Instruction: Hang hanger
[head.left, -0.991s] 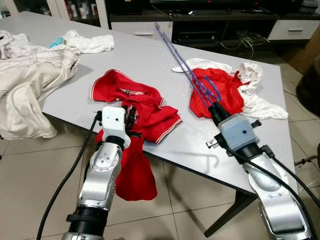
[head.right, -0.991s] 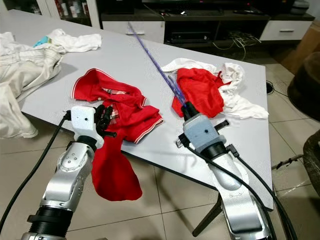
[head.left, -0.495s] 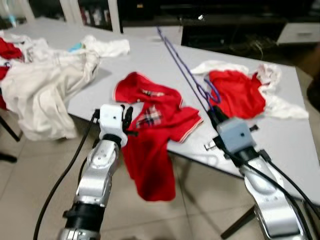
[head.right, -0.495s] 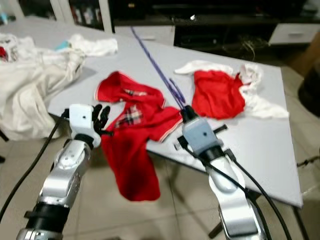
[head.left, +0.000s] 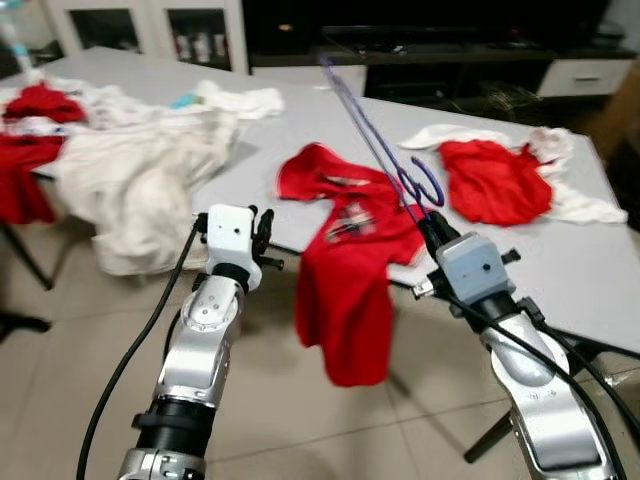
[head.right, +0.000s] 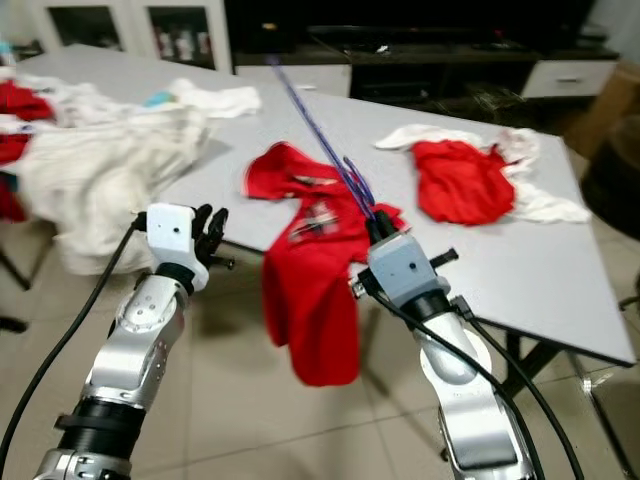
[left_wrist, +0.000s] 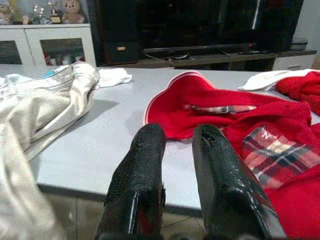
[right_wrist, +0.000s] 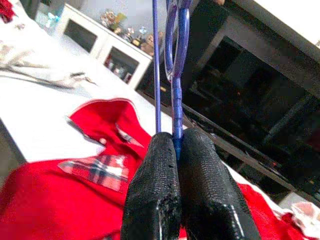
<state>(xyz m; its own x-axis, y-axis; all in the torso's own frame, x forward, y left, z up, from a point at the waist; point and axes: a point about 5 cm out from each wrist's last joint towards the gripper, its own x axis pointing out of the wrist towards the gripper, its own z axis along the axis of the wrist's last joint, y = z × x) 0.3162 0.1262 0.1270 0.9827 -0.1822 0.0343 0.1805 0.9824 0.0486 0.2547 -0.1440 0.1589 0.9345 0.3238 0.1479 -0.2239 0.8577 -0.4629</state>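
Left gripper (left_wrist: 175, 150) let go of the red shirt (head.left: 345, 270), fingers now slightly spread, empty, near table (head.left: 560, 270) edge. Right gripper (right_wrist: 172, 150) pinches purple hanger (head.left: 375, 140) above shirt. No readable writing.

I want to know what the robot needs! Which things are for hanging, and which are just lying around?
For the job:
- purple hanger, pinched in the right claw
- red shirt drooping off the table edge

Just lying about:
- cream clothes
- red and white clothes
- left claw, holding nothing
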